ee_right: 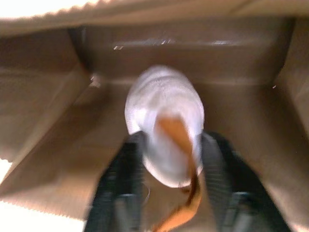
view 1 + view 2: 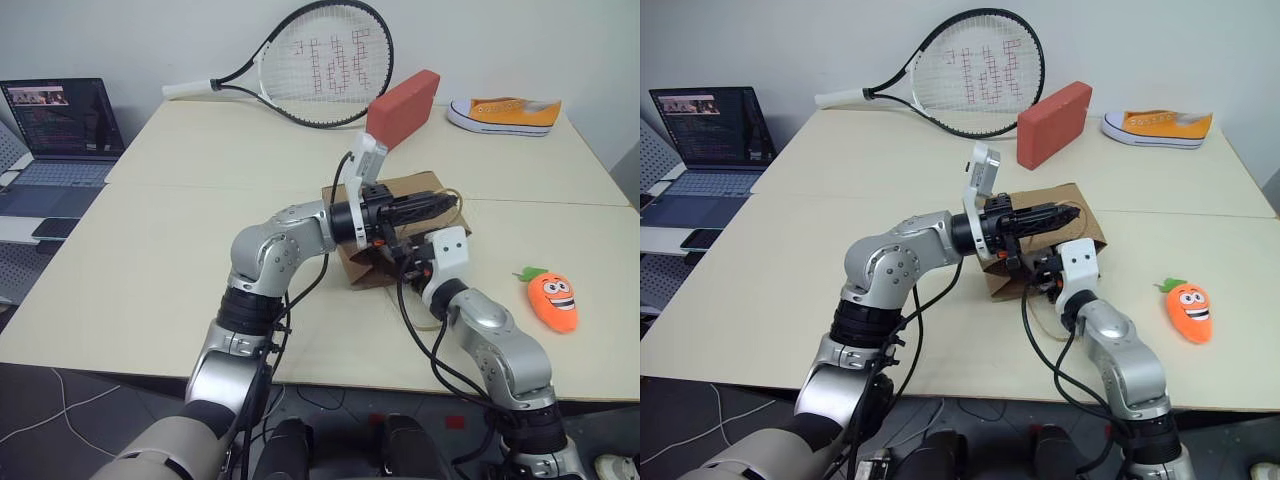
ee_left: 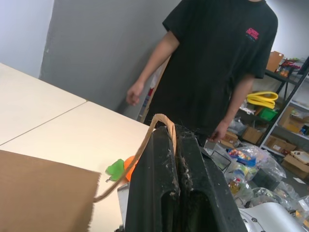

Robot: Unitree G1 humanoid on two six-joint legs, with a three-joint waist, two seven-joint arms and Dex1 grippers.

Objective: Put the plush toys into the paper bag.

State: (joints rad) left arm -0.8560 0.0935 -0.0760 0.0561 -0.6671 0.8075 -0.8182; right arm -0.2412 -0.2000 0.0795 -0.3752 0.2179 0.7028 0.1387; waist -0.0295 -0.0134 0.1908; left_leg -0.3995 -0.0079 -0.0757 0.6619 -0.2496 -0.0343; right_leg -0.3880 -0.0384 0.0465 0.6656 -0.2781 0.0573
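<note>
We see matt brown kraft paper bag (image 2: 1080, 215) w/ twisted-cord handle (image 3: 145, 150) pinched in left gripper (image 3: 177, 159), matt black fingers. Between right gripper (image 1: 169, 164) fingers: white egg (image 1: 161, 118), soft fuzzy plush. Carrot (image 2: 1189, 310) right of it: orange plush.

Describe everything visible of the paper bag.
The paper bag is plain brown kraft paper lying on its side on the pale table, mouth toward the robot. The left gripper is shut on a tan cord handle, holding it open. Inside, a white plush toy sits between the right gripper's open fingers.
</note>
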